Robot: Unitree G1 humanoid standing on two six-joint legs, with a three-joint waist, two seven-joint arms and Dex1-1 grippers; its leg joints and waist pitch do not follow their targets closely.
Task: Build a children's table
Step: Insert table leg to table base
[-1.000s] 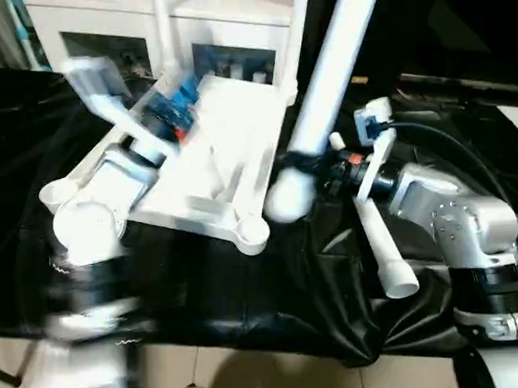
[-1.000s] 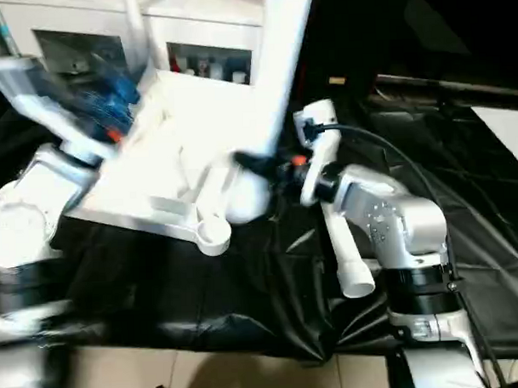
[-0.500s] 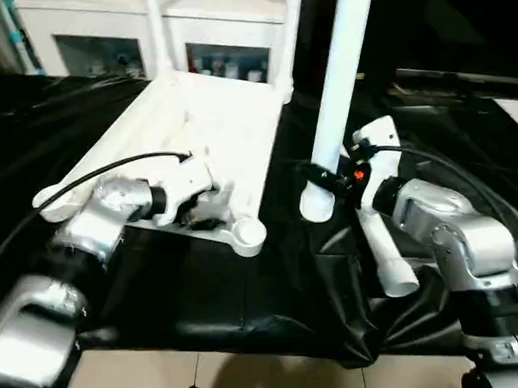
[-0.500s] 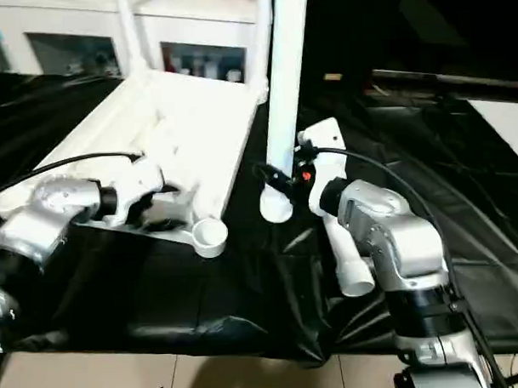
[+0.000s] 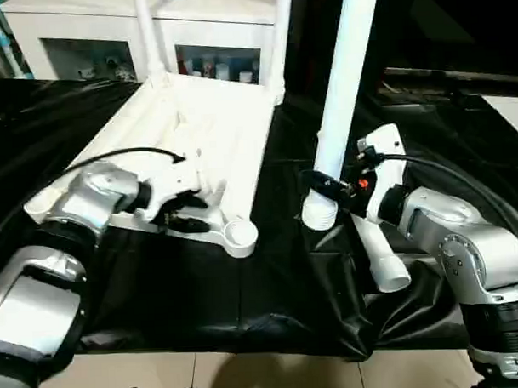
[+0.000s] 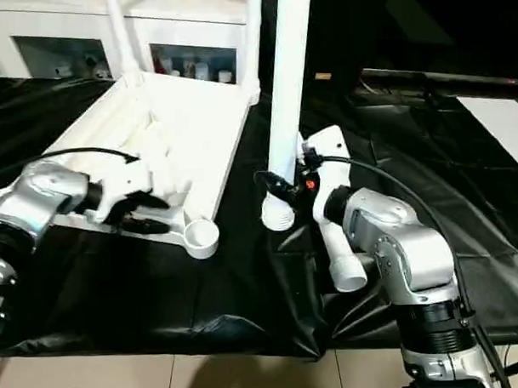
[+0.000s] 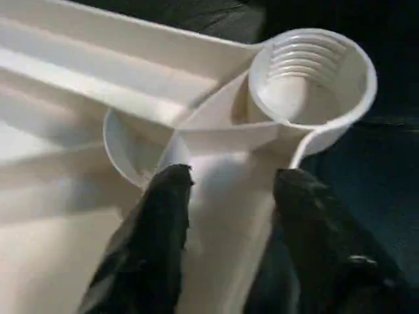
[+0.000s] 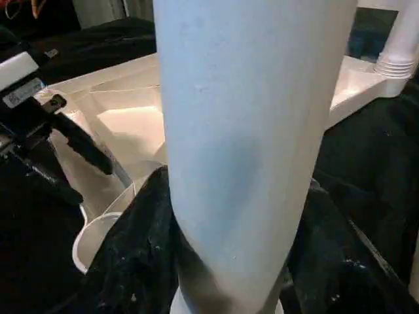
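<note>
One white tabletop (image 5: 208, 136) lies underside up on the black-sheeted work table (image 5: 245, 280), toward its left half, ribs showing. Four legs in all. Two stand upright in the tabletop's far corner sockets: far-left leg (image 5: 148, 36) and far-right leg (image 5: 279, 40). A third, the held leg (image 5: 345, 89), hangs upright just right of the tabletop, its ribbed end down above the sheet near the front-right socket (image 5: 240, 237) but apart from it. A fourth, the loose leg (image 5: 376, 254), lies flat on the sheet under the right arm, open end toward the table's front edge.

Sockets: front-right one is empty, threads visible inside. Front-left corner is hidden behind the left forearm.

Left gripper (image 7: 226, 180): fingers (image 7: 163, 216) part open, straddling the tabletop's front edge wall just left of the empty socket, pads still apart from the plastic; not clamped yet.

Right gripper (image 5: 318, 188): fingers closed around the held leg low down, near its ribbed end.

Behind the work table's far edge stands one white cabinet (image 5: 91, 29) w/ glass doors, small items inside, too small to tell.
</note>
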